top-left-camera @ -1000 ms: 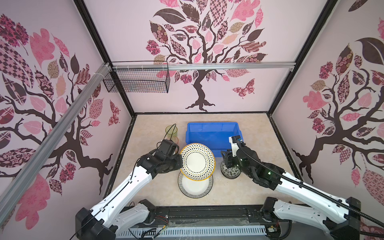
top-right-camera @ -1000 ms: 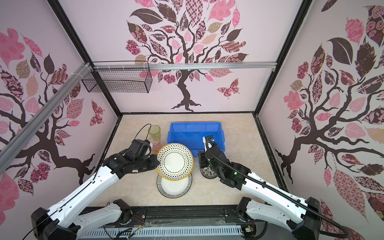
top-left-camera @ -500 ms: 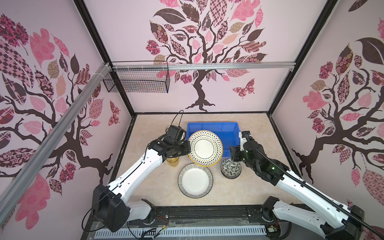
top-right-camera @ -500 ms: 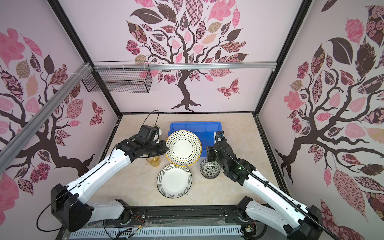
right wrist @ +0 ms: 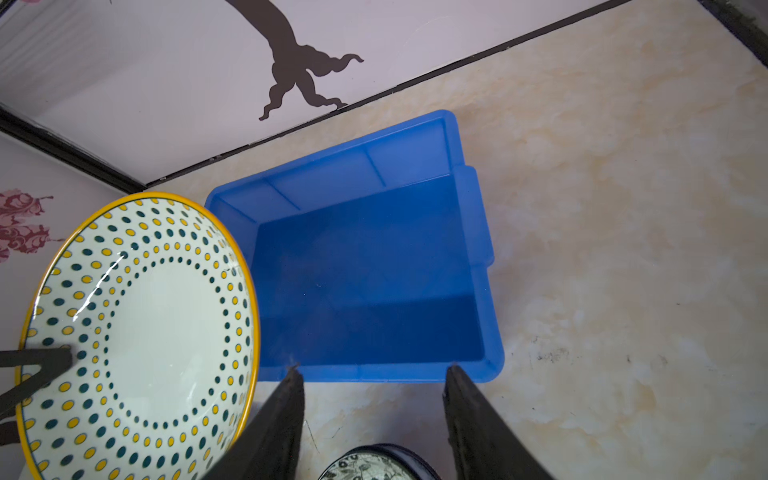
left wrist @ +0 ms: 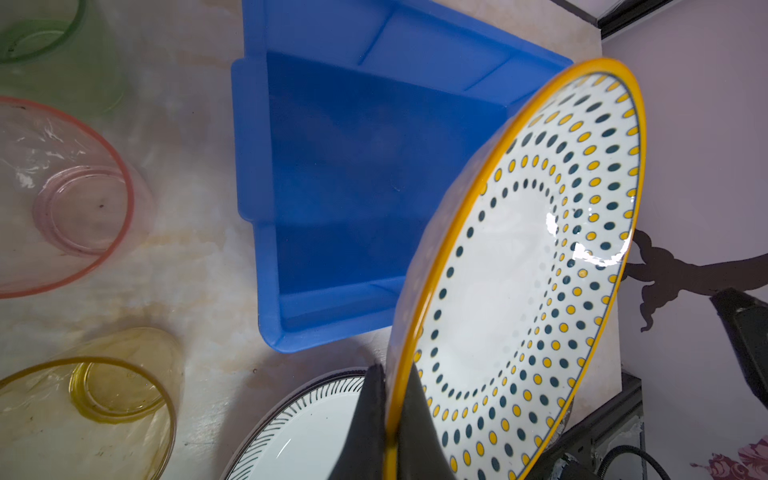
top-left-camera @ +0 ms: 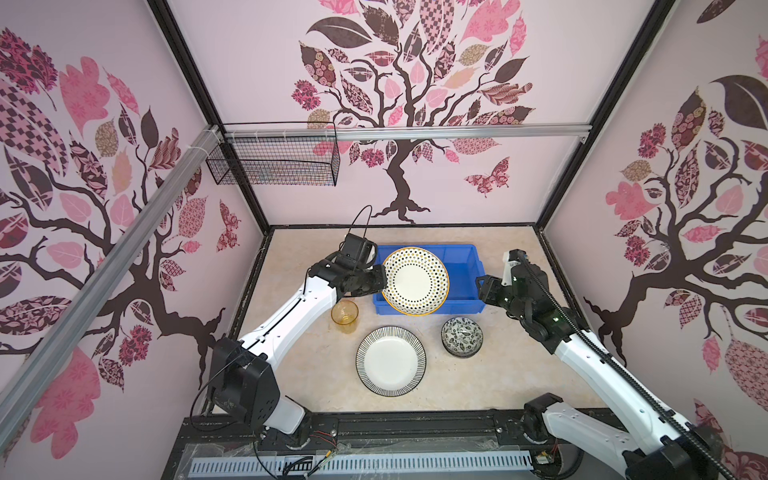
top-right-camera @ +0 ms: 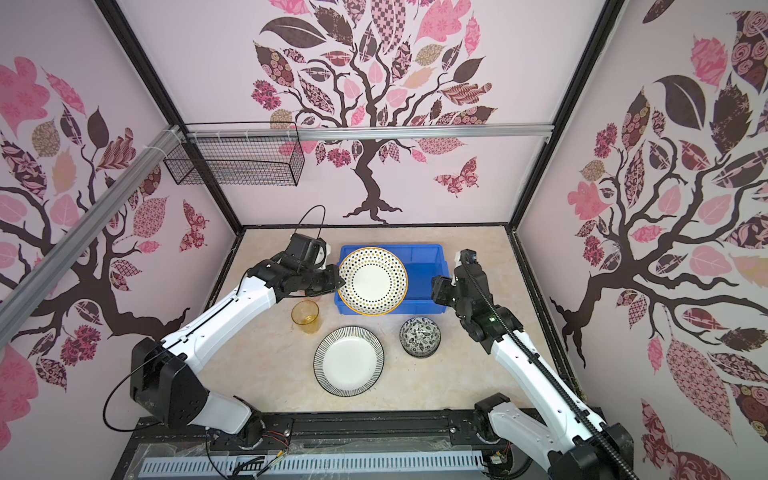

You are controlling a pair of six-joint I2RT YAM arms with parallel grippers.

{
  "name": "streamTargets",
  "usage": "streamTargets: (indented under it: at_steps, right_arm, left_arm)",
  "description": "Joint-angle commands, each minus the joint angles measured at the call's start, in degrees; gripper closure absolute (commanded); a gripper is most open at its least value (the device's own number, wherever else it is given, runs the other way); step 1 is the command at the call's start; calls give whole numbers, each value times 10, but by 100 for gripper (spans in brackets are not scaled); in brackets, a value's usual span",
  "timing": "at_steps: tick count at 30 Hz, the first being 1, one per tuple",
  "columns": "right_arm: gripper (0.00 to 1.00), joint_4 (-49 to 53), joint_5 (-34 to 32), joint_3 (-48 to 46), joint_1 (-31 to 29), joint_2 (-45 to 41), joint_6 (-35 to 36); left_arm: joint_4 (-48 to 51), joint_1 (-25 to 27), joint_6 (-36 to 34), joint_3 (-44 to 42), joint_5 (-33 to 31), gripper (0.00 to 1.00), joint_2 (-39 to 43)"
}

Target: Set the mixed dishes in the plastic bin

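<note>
**One dotted plate being held tilted over the blue bin**

In both top views, the dotted plate is being pinched at its rim by the left tool, with the jaws pressed together on that edge. The plate is being held above the left half of the bin and overlaps its near wall. The tilt is probably meant to let it slide in edge first. Nothing is being shown inside the bin. The amber tumbler, the striped plate and the floral bowl are being left on the worktop in front of the bin, outside it. The right tool is being held just beside the bin's right wall, apparently clear of the plate's way.

In the left wrist view, the yellow rim is being clamped between two black fingers, one on the plate's face and one beneath. An edge grip is likely being used because the plate is far too wide to span. A pink tumbler and a green tumbler are being seen upright near the bin.

In the right wrist view, the right tool's fingers are being held spread with nothing between them. The bin's near wall is being framed in the gap, and the floral bowl is being glimpsed just below, perhaps the next pick.
</note>
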State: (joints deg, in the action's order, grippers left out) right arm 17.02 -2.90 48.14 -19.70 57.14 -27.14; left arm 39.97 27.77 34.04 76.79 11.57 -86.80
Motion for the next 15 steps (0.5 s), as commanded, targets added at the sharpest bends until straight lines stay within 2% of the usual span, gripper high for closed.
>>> streamTargets:
  at_steps: [1,15]
  right_arm:
    - [42,-11,46,3,2,12,-12]
    - [40,-18,46,45,7,64,-4]
  left_arm:
    - [-68,-14,-2,53,32,100,-9]
    - [-42,-31,-31,159,32,100,-128]
